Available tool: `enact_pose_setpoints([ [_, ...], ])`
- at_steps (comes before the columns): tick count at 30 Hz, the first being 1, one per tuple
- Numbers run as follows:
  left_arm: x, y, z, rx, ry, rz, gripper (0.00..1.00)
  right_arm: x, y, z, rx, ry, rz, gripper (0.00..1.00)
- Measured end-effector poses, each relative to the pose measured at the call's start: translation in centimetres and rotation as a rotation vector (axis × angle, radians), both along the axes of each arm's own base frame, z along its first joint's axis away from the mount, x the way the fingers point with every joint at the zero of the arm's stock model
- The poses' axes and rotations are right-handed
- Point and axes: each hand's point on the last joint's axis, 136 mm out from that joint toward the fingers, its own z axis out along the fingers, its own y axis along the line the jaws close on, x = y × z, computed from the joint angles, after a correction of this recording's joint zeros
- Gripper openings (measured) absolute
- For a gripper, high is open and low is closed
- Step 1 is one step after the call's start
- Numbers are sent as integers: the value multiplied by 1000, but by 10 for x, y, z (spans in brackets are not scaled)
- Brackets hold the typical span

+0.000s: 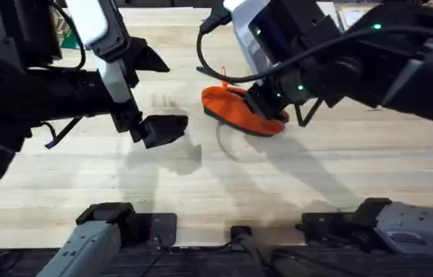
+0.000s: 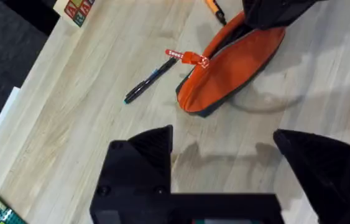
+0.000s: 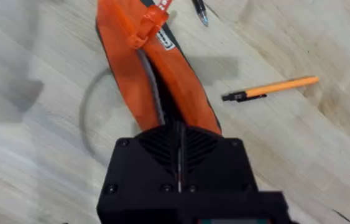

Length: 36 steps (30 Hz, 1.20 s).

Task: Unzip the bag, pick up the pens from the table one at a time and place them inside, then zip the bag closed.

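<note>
While we are pinching one end of the orange bag (image 3: 156, 87) with our right gripper (image 3: 178, 155), our left gripper (image 2: 224, 168) is hanging spread open nearby. If we tug hard, the bag may slide into the pens (image 2: 150, 81) lying beside it on the table (image 1: 293, 177).

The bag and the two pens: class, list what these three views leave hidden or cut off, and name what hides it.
- Bag: in the right wrist view its near end is covered by the right gripper.
- Dark pen: cut off by the right wrist view's edge; whole in the left wrist view.
- Orange pen: cut off by the left wrist view's edge; whole in the right wrist view.
- Both pens: overhead, the orange one is hidden behind the right arm, the dark one partly behind that arm's cable.
</note>
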Motion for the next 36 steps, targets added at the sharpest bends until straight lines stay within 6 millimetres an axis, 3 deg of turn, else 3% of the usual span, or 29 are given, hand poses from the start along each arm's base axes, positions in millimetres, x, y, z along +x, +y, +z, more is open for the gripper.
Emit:
enact_pose_setpoints([
  [8, 0, 0, 0, 0, 0, 0, 993, 9, -6, -11, -14, 18, -29, 30],
  [13, 0, 0, 0, 0, 0, 0, 993, 13, 3, -16, 10, 27, -16, 30],
  [25, 0, 0, 0, 0, 0, 0, 994, 13, 8, -58, -41, 130, -5, 30],
  [36, 0, 0, 0, 0, 0, 0, 994, 13, 8, -59, -45, 133, -4, 51],
])
